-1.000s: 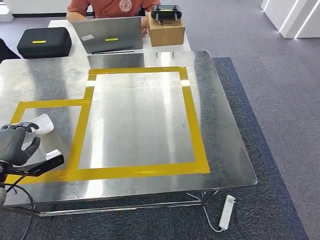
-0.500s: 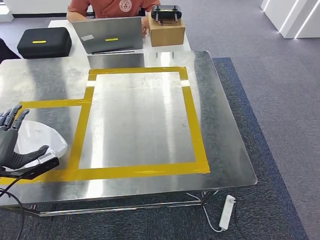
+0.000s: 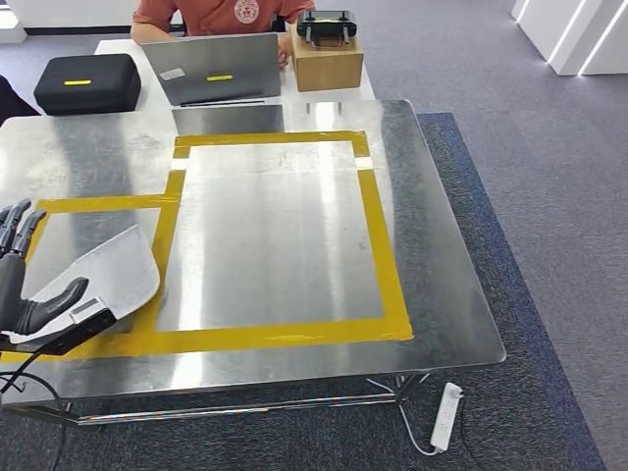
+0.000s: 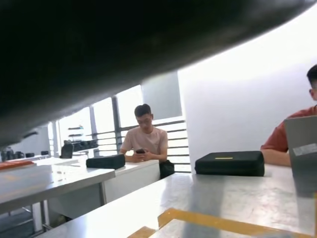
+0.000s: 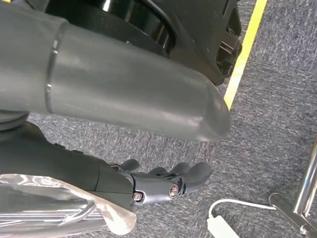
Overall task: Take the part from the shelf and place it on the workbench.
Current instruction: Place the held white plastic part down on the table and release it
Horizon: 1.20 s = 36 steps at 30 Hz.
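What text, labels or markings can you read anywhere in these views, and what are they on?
No text can be read.
Round white emblem on the person's red shirt: too small.
White sticker on the laptop lid: blurred.
Yellow strips on the laptop and the black case: no lettering visible.

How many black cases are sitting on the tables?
2. One black case sits on the white table behind the workbench, beside the laptop. Another black case lies on a farther table by a seated person. More may be hidden.
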Motion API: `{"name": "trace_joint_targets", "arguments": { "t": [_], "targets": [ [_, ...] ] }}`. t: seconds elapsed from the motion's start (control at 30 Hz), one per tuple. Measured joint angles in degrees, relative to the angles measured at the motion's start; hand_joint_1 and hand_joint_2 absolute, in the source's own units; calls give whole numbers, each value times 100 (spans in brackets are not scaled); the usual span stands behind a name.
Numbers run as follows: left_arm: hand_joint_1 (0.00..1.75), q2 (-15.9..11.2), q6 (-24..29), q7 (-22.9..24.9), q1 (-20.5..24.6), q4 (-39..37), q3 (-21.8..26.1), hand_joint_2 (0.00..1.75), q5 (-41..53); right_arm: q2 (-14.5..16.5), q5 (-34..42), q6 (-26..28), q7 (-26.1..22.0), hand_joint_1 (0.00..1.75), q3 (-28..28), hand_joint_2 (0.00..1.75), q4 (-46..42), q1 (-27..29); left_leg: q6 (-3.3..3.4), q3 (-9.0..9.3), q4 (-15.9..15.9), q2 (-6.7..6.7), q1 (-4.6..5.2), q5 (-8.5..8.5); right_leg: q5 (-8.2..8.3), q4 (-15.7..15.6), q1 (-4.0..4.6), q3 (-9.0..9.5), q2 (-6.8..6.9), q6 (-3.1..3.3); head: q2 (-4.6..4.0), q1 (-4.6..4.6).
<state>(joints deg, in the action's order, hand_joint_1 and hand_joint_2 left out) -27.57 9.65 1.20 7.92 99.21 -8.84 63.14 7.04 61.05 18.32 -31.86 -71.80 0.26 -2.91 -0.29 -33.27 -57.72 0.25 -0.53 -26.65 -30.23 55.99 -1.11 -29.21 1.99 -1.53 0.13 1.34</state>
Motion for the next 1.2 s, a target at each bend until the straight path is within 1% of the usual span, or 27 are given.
{"name": "trace_joint_targets", "arguments": {
  "t": [0.1,0.2,0.27,0.3,0.33,0.37,0.43,0.47,0.5,0.53,0.57,0.6,0.63,0.67,0.7,0.77,0.8,0.83,0.87,0.93,0.97,1.0,1.03,1.07,1.13,1.17,1.2],
  "targets": [
    [0,45,29,-26,-51,81,54,0,-90,0,1,4,-1,0,0,0,0,1,29,-1,-18,0,18,-19,-4,-1,-18,7,0,-33,0,1],
    [0,88,48,-72,-114,141,123,0,-183,0,2,19,1,0,0,0,0,-1,78,-3,-43,-2,40,-48,-12,-12,-40,25,7,-87,0,2],
    [0,103,54,-99,-148,177,167,0,-222,0,2,26,2,0,0,0,0,-6,131,21,1,-6,35,-37,-34,-21,-49,40,13,-132,0,1],
    [0,109,59,-104,-157,197,182,0,-233,0,3,29,1,0,0,0,0,-8,161,46,42,-9,23,-21,-90,40,-48,12,-11,-142,0,-4],
    [0,117,62,-106,-162,218,192,0,-240,0,3,32,1,0,0,0,0,-10,191,70,82,-10,8,-4,-202,220,-46,-80,-51,-145,0,-14],
    [0,128,64,-106,-170,231,199,0,-244,0,4,33,1,0,0,0,0,-9,212,89,106,-12,-2,6,-360,523,-46,-242,-102,-139,0,-30],
    [0,154,65,-109,-193,241,205,0,-246,0,5,35,2,0,0,0,0,-1,233,93,110,-23,10,0,-680,1367,-37,-712,-172,-129,0,-54],
    [0,167,65,-110,-208,242,206,0,-246,0,6,35,3,0,0,0,0,6,236,97,109,-31,18,-7,-724,1665,-33,-905,-183,-125,0,-59],
    [0,181,65,-112,-219,242,206,0,-246,0,7,35,3,0,0,0,0,13,235,104,105,-41,25,-12,-640,1751,-28,-1004,-187,-115,0,-59],
    [0,194,65,-113,-225,242,207,0,-246,0,8,35,4,0,0,0,0,16,227,115,98,-53,28,-18,-440,1581,-23,-975,-188,-97,0,-59],
    [0,205,64,-113,-227,242,208,0,-248,-1,8,35,4,0,0,0,0,16,213,128,90,-65,29,-28,-176,1208,-18,-840,-191,-71,0,-59],
    [0,215,62,-115,-229,242,208,0,-250,-3,9,36,5,0,0,0,1,13,191,134,80,-76,34,-40,35,794,-9,-648,-203,-38,0,-58],
    [0,224,59,-117,-229,243,209,0,-255,-7,9,37,7,0,0,0,1,9,162,132,70,-87,39,-49,180,463,2,-489,-217,-9,1,-55],
    [0,231,56,-119,-232,243,210,0,-262,-9,8,38,11,0,0,0,2,6,130,125,60,-95,41,-51,245,256,13,-387,-230,15,1,-55],
    [0,237,54,-121,-237,244,211,0,-271,-12,7,42,15,0,0,0,2,5,99,114,54,-100,41,-43,240,190,27,-345,-241,35,1,-53],
    [0,241,54,-121,-251,248,217,0,-292,-11,5,53,23,0,0,0,2,4,36,105,46,-106,25,-38,264,151,24,-356,-237,85,0,-55],
    [0,240,55,-121,-256,251,225,0,-304,-11,4,61,27,0,0,0,2,2,4,89,9,-102,18,-89,282,126,16,-358,-230,123,0,-49],
    [0,239,56,-121,-258,255,238,0,-319,-11,4,69,32,0,0,0,2,0,-28,43,-117,-97,12,-212,307,100,4,-364,-219,162,0,-41],
    [0,240,56,-121,-262,258,252,0,-337,-10,5,75,36,0,0,0,2,-2,-59,-46,-365,-91,2,-406,332,80,-7,-375,-205,199,0,-35],
    [0,249,53,-121,-285,259,272,0,-375,-11,7,82,44,0,0,0,2,-1,-114,-300,-1101,-84,-15,-845,369,77,2,-424,-182,229,0,-26],
    [0,259,52,-121,-303,259,278,0,-394,-11,9,83,46,0,0,0,2,0,-135,-386,-1399,-83,-23,-977,390,79,5,-455,-173,231,0,-27],
    [0,269,51,-121,-318,259,283,0,-407,-11,12,83,50,0,0,0,2,1,-150,-388,-1519,-83,-32,-999,415,84,7,-490,-166,225,0,-27],
    [0,278,51,-121,-326,259,291,0,-420,-11,15,83,52,0,-1,0,2,0,-159,-287,-1424,-82,-41,-918,442,92,6,-528,-163,213,0,-27],
    [0,283,51,-121,-327,260,300,0,-428,-11,17,83,55,0,-1,0,2,-1,-164,-101,-1151,-79,-51,-772,466,103,5,-564,-160,199,0,-26],
    [0,287,50,-121,-319,273,318,0,-441,-11,19,84,56,0,-2,0,2,-4,-154,414,-330,-72,-61,-515,514,141,12,-631,-160,150,0,-25],
    [0,288,50,-122,-316,285,325,0,-446,-11,20,85,56,0,-2,0,2,-6,-136,574,-46,-72,-56,-455,544,157,19,-655,-161,114,0,-30],
    [0,290,49,-122,-314,296,330,0,-454,-11,21,86,59,0,-2,0,2,-6,-113,662,127,-74,-46,-435,579,166,26,-674,-161,73,0,-30]
  ]
}}
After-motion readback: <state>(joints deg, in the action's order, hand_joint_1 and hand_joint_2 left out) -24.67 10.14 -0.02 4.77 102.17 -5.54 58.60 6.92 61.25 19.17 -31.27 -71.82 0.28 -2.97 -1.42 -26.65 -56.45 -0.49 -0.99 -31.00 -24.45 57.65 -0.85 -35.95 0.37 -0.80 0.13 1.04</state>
